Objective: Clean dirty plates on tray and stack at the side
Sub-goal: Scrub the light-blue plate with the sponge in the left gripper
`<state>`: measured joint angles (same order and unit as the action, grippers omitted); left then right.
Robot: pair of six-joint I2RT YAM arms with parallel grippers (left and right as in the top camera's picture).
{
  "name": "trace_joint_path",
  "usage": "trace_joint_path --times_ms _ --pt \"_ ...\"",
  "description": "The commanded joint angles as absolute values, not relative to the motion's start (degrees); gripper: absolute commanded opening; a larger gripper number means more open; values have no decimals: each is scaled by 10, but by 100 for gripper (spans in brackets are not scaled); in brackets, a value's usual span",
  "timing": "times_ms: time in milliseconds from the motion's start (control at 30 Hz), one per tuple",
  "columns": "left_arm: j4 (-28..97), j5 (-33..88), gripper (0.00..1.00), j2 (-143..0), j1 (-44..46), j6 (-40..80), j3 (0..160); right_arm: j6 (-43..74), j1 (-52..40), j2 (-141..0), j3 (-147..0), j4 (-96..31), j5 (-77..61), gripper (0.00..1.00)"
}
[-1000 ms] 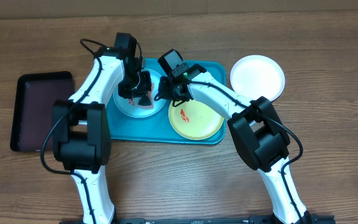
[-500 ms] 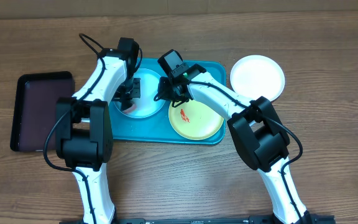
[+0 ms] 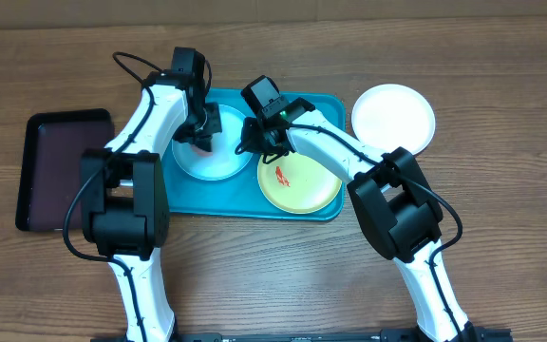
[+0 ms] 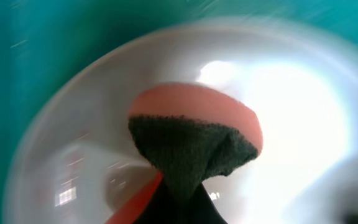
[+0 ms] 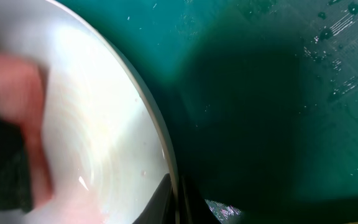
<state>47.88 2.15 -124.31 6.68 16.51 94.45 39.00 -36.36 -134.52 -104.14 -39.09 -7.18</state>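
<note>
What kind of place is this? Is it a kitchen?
Probably a robot test bench, not a kitchen: two robot arms work at a wooden table, with a sponge on a light blue plate in a turquoise tray.

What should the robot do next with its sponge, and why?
Probably slide the sponge in the left tool over the red streak that seems to show beside it on the light blue plate. The right tool looks pinched on the plate's rim, steadying it for that wipe.
</note>
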Motion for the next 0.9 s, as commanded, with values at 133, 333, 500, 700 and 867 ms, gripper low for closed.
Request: trace_joint_path --times_ms 133,333,500,700,867 --pt "460 105 4 -1254 74 208 948 388 -366 -1375 -1017 -399 -57 4" --pt "472 2 4 -1254 74 193 947 385 -366 -1375 -1017 -399 -57 4" --pt "486 -91 4 -1254 70 193 930 370 -366 -1375 -1017 -402 -57 4" --pt "488 -209 4 -1254 53 192 878 371 -366 -1375 -1017 -404 -57 4" --pt "539 -282 4 -1251 32 193 883 371 -366 -1375 -1017 -408 -57 4"
